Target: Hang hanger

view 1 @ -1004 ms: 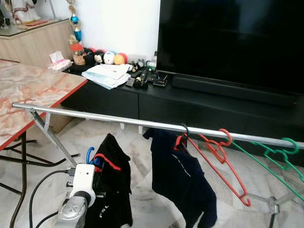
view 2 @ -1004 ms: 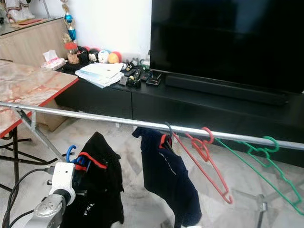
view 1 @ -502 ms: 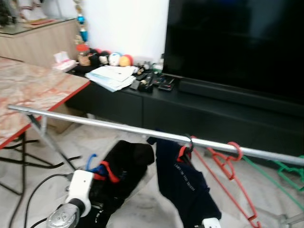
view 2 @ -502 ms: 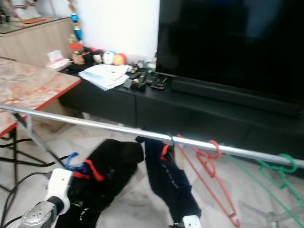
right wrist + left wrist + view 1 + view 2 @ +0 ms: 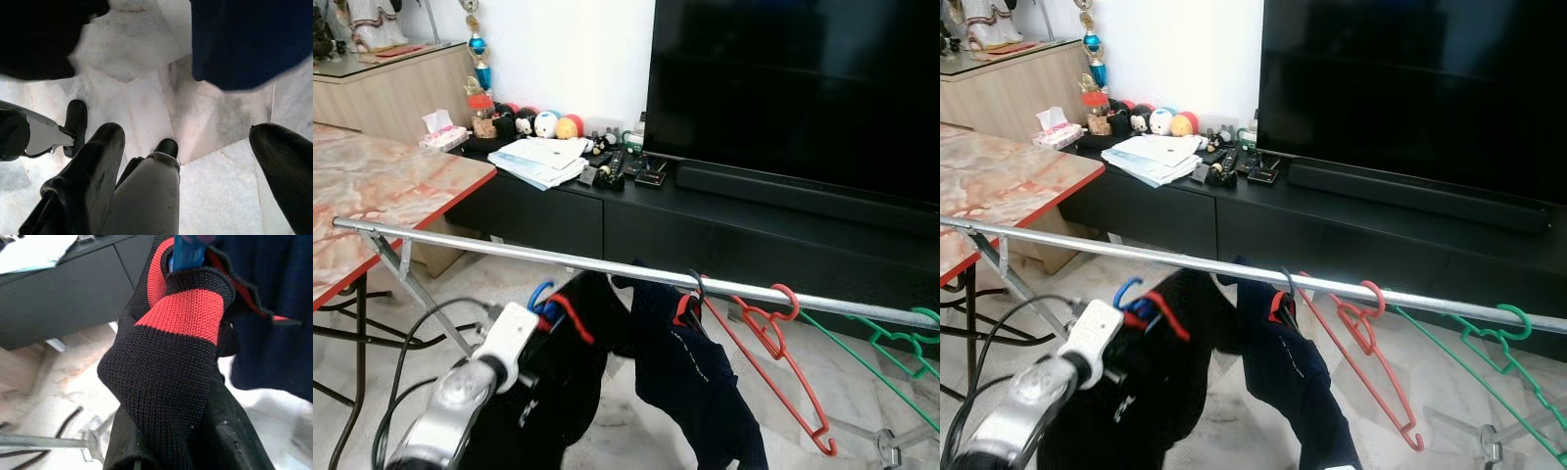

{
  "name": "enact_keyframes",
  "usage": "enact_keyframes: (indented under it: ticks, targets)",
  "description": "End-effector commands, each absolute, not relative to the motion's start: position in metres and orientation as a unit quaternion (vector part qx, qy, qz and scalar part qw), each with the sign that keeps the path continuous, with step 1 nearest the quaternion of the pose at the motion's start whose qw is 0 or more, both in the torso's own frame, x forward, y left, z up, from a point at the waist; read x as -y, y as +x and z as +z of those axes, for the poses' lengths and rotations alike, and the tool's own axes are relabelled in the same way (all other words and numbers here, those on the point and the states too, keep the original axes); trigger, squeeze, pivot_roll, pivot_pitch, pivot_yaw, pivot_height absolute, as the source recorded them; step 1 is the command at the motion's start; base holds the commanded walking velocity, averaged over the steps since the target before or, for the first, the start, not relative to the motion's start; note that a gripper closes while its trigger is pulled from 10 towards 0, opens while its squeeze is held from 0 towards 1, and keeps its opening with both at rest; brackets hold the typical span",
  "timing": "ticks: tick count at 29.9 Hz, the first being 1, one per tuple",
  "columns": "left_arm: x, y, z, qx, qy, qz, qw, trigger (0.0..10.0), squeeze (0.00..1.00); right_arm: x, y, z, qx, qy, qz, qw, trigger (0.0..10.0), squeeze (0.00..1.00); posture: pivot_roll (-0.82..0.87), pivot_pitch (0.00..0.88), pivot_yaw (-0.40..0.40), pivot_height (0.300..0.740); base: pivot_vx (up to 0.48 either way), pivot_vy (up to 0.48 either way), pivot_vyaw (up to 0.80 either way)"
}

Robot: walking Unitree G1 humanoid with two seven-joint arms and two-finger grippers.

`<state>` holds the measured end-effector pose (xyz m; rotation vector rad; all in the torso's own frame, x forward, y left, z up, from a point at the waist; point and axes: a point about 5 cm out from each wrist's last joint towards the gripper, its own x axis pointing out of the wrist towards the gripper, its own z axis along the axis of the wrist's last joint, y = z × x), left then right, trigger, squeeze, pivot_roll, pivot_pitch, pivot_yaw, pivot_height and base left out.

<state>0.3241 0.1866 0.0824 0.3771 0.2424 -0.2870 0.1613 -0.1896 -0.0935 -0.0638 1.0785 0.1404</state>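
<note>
Blue hanger w/ black shirt, just below rail.

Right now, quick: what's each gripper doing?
Left gripper: shut on the black garment with its blue hanger, just below the rail.
Right gripper: open, holding nothing, over the floor.

- Left arm lifts a black garment on a blue hanger just below the rail.
- Navy shirt, red hanger hang there.
</note>
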Motion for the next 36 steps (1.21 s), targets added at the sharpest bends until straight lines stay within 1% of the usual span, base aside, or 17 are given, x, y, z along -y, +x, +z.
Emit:
enact_keyframes:
  ticks: [1, 7, 8, 14, 19, 21, 29, 32, 36]
  targets:
    - [-0.189, 0.332, 0.089, -0.108, 0.194, -0.121, 0.968, 10.0, 0.00, 0.190, 0.162, -0.093, -0.512, -0.030, 0.065, 0.856, 10.0, 0.00, 0.05, 0.032, -0.004, 0.740, 0.000, 0.000, 0.00]
    - [-0.191, 0.349, 0.096, -0.116, 0.204, -0.080, 0.969, 10.0, 0.00, 0.191, 0.162, -0.093, -0.516, -0.034, 0.067, 0.853, 10.0, 0.00, 0.04, 0.039, -0.017, 0.740, 0.000, 0.000, 0.00]
    - [-0.192, 0.353, 0.098, -0.120, 0.199, -0.062, 0.971, 10.0, 0.00, 0.192, 0.162, -0.093, -0.515, -0.034, 0.067, 0.854, 10.0, 0.00, 0.04, 0.042, -0.019, 0.740, 0.000, 0.000, 0.00]
    - [-0.194, 0.359, 0.101, -0.125, 0.204, -0.037, 0.970, 10.0, 0.00, 0.192, 0.162, -0.093, -0.516, -0.036, 0.067, 0.853, 10.0, 0.00, 0.03, 0.045, -0.022, 0.740, 0.000, 0.000, 0.00]
    - [-0.196, 0.366, 0.101, -0.146, 0.189, -0.010, 0.971, 10.0, 0.00, 0.194, 0.163, -0.092, -0.516, -0.037, 0.067, 0.853, 10.0, 0.00, 0.02, 0.046, -0.025, 0.740, 0.000, 0.000, 0.00]
    - [-0.197, 0.369, 0.103, -0.152, 0.203, 0.002, 0.967, 10.0, 0.00, 0.195, 0.163, -0.092, -0.517, -0.041, 0.067, 0.852, 10.0, 0.00, 0.01, 0.045, -0.028, 0.740, 0.000, 0.000, 0.00]
    - [-0.194, 0.379, 0.113, -0.148, 0.202, 0.007, 0.968, 10.0, 0.00, 0.197, 0.164, -0.092, -0.517, -0.042, 0.063, 0.853, 10.0, 0.00, 0.00, 0.048, -0.032, 0.740, 0.000, 0.000, 0.00]
    - [-0.192, 0.380, 0.111, -0.171, 0.203, 0.004, 0.964, 10.0, 0.00, 0.199, 0.163, -0.091, -0.517, -0.043, 0.062, 0.853, 10.0, 0.00, 0.00, 0.050, -0.033, 0.740, 0.000, 0.000, 0.00]
    - [-0.191, 0.380, 0.109, -0.175, 0.208, 0.003, 0.962, 10.0, 0.00, 0.199, 0.163, -0.092, -0.518, -0.044, 0.062, 0.852, 10.0, 0.00, -0.01, 0.050, -0.032, 0.740, 0.000, 0.000, 0.00]
